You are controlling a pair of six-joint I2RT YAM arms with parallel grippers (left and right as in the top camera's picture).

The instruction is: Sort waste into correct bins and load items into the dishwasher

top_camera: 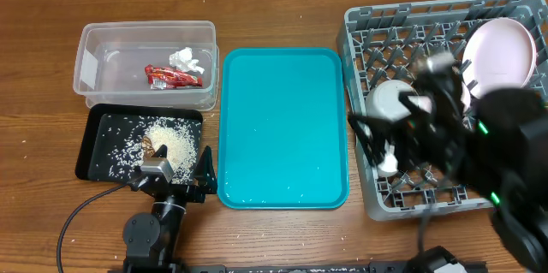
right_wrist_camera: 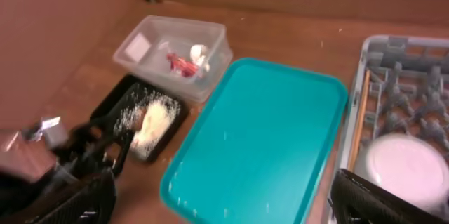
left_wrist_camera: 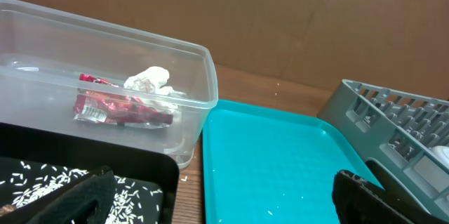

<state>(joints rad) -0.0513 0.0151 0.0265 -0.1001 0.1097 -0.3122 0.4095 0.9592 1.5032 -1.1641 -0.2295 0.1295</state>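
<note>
The clear tub (top_camera: pixel 94 55) holds the red wrapper (top_camera: pixel 171 76) and the white tissue (top_camera: pixel 184 57); both also show in the left wrist view, wrapper (left_wrist_camera: pixel 123 108) and tissue (left_wrist_camera: pixel 147 80). The black tray (top_camera: pixel 103 123) holds rice and brown scraps (top_camera: pixel 167 140). The grey rack (top_camera: pixel 368 29) holds a pink plate (top_camera: pixel 501 55) and a white bowl (top_camera: pixel 390 97). Thin wooden chopsticks (right_wrist_camera: pixel 358 122) lie along the rack's left side. My left gripper (top_camera: pixel 175 175) is open and empty at the black tray's front right corner. My right gripper (top_camera: pixel 381 140) is open and empty over the rack, blurred.
The teal serving tray (top_camera: pixel 282 127) lies between the bins and the rack, with only a few specks on it. A black cable (top_camera: pixel 73 222) runs along the table's front left. A brown wall stands behind the table (left_wrist_camera: pixel 280 20).
</note>
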